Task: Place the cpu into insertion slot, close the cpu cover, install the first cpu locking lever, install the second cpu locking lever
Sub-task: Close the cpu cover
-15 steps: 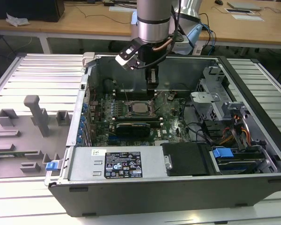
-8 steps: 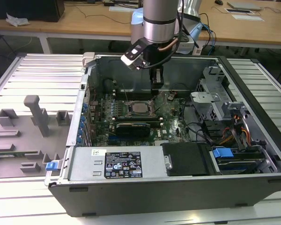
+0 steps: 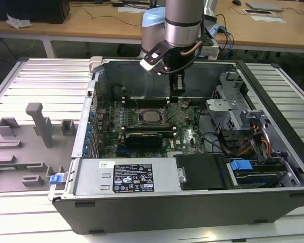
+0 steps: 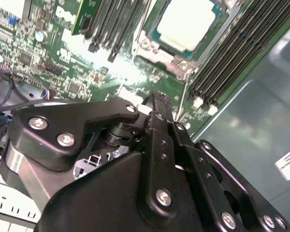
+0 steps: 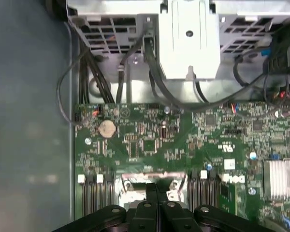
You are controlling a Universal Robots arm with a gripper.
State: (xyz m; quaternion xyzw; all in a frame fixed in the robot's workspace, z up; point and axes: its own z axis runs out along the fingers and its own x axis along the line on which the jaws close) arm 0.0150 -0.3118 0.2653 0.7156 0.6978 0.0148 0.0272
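The cpu (image 3: 152,117) lies with its pale metal top up in the insertion slot (image 3: 140,123) on the green motherboard. The silvery cpu cover (image 4: 153,48) lies flat around the chip (image 4: 187,21). A thin wire lever (image 4: 182,96) stands up beside the socket's corner, close to the fingertips. My gripper (image 3: 176,97) hangs fingers-down just off the socket's edge, toward the exterior view's right. In both wrist views the black fingers (image 5: 156,191) are pressed together, shut. They don't pinch the lever.
The open computer case surrounds the board. A metal drive cage (image 3: 228,109) with cables (image 5: 111,72) stands close by, memory slots (image 4: 232,53) flank the socket, and a black card (image 3: 144,137) lies in front. Grey fixtures (image 3: 35,131) stand outside the case on the exterior view's left.
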